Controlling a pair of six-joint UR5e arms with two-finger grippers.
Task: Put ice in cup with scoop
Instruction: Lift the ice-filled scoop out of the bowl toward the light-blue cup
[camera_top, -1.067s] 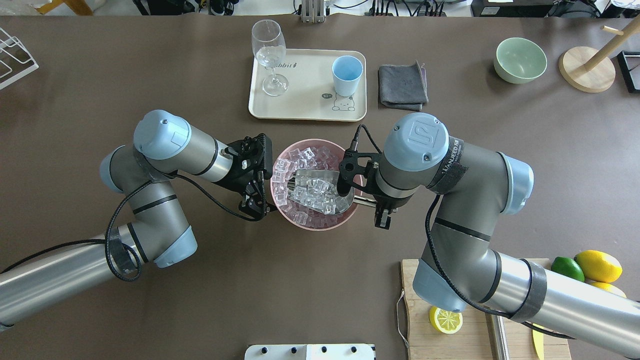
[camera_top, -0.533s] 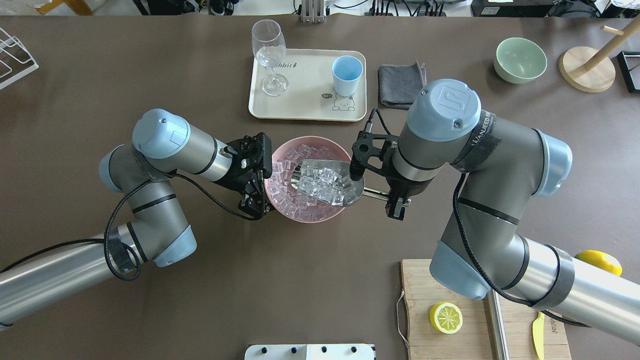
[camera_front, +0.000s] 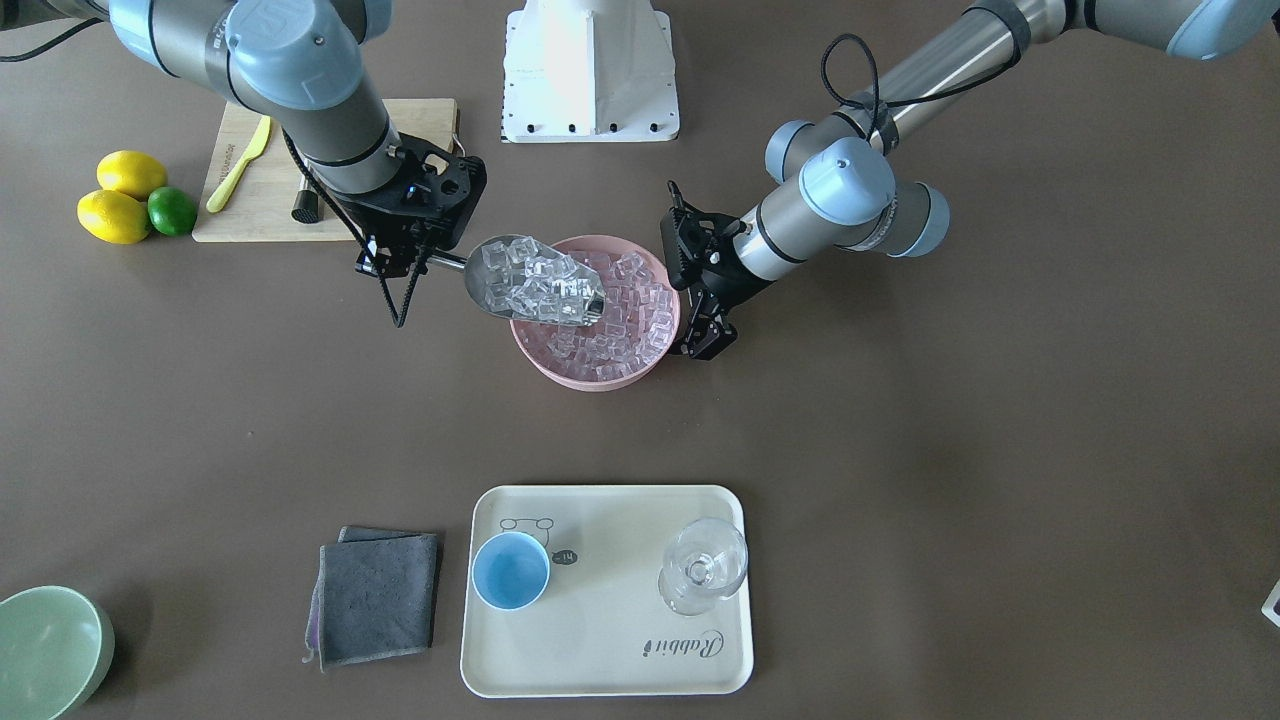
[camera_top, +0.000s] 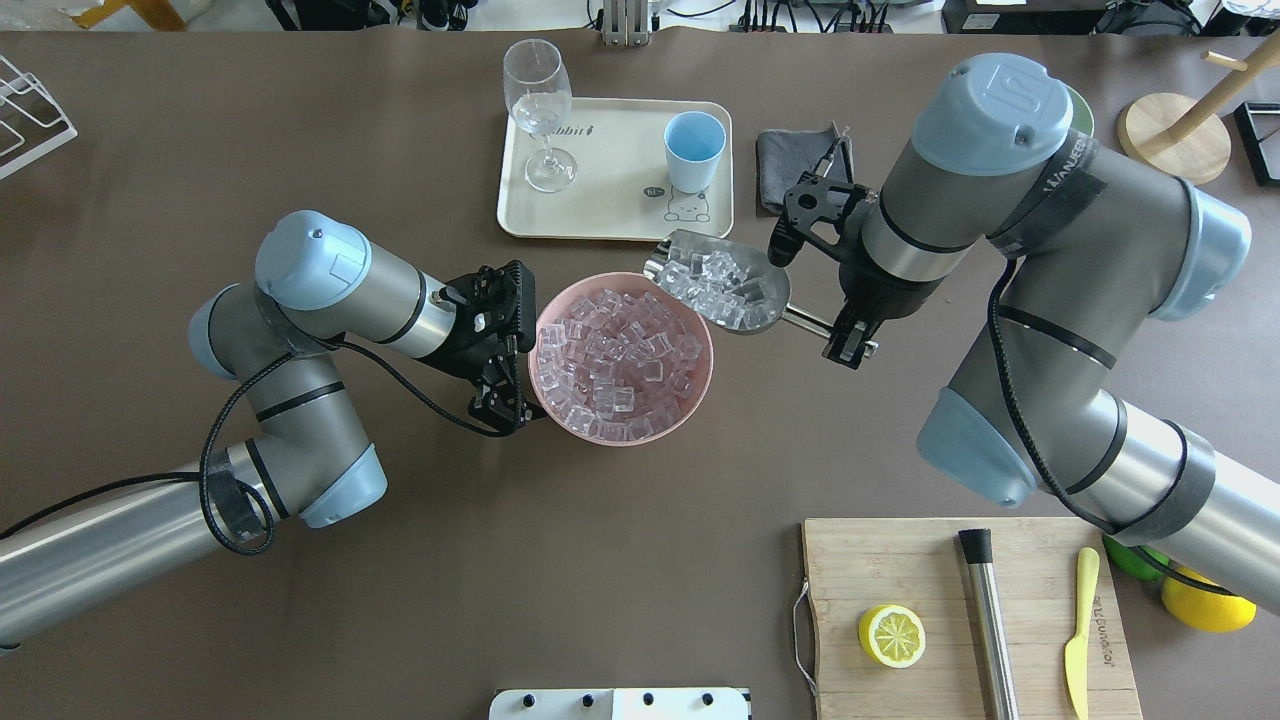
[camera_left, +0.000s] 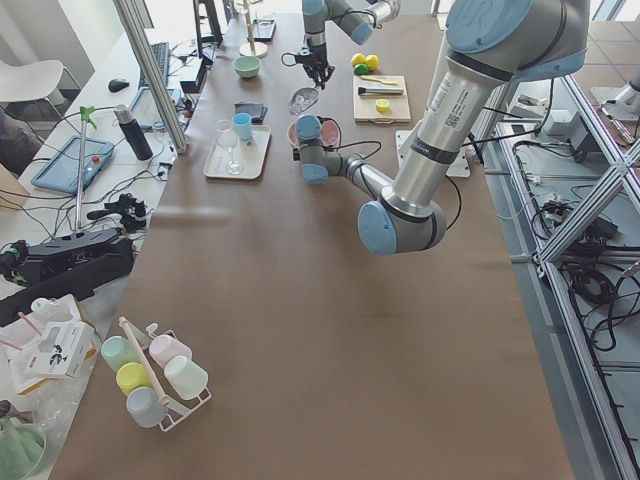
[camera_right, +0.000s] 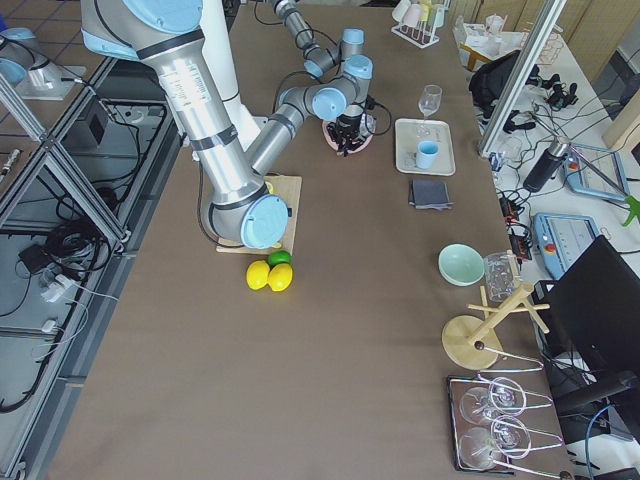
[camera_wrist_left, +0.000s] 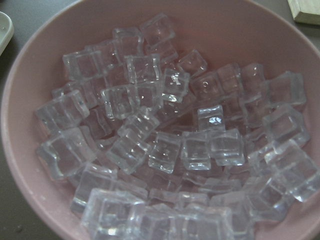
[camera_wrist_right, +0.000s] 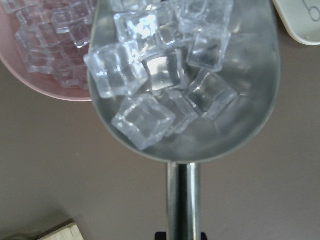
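My right gripper is shut on the handle of the steel scoop. The scoop is full of ice and hangs above the table between the pink bowl and the tray. It also shows in the front view and the right wrist view. More ice fills the pink bowl. My left gripper is open at the bowl's left rim. The light-blue cup stands empty on the cream tray, beyond the scoop's mouth.
A clear wine glass stands on the tray's left side. A grey cloth lies right of the tray, partly under my right wrist. A cutting board at near right holds a lemon half, a steel cylinder and a yellow knife.
My right gripper has lifted the loaded scoop out of the pink bowl and carried it up and away toward the tray. The left gripper stays at the bowl's rim.
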